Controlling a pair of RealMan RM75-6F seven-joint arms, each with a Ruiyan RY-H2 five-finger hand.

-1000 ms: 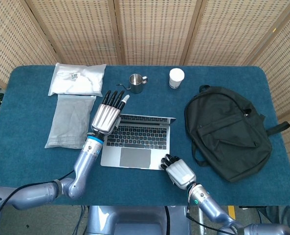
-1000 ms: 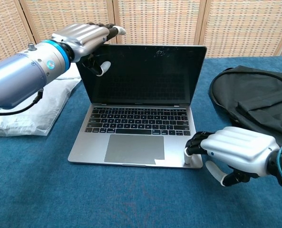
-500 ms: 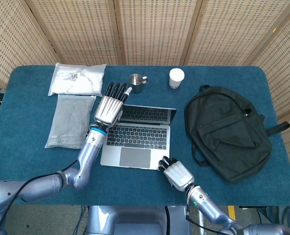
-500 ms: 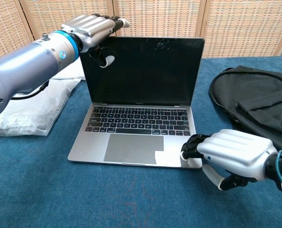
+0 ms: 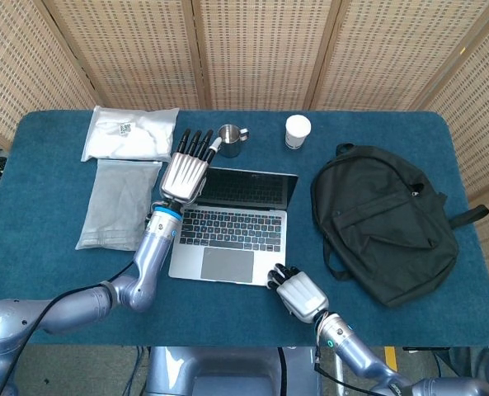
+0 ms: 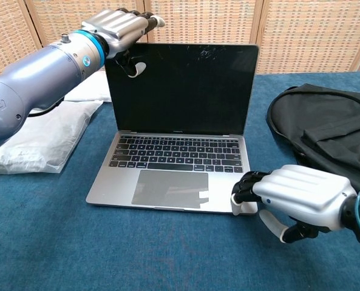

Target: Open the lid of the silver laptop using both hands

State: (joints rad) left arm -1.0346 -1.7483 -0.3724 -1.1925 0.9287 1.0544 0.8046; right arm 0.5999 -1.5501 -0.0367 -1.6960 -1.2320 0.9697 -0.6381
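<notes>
Silver and open, the laptop [image 6: 173, 163] sits mid-tabletop [image 5: 54, 264] with its long axis running left to right and its keyboard and dark screen facing the robot. Nearest the robot, the right robot hand [image 6: 298, 197] lies knuckles-up at the base's front right corner, its dark fingertips [image 6: 243, 188] pressing down on that corner; it grips nothing and its fingers are bent rather than spread. At the far left corner of the lid, the left robot hand [image 6: 116, 27] grips the lid's top edge, fingers over the top and the thumb on the screen side. Compared with a second ago, the lid stands more upright and tipped further back, the left robot hand has travelled up and away with it, and the right robot hand has kept its place on the base. Right of the laptop lies a black backpack [image 5: 384, 219]; to the left, two plastic packets [image 5: 120, 202]. Beyond the lid stand a metal cup [image 5: 230, 140] and a white cup [image 5: 298, 130].
</notes>
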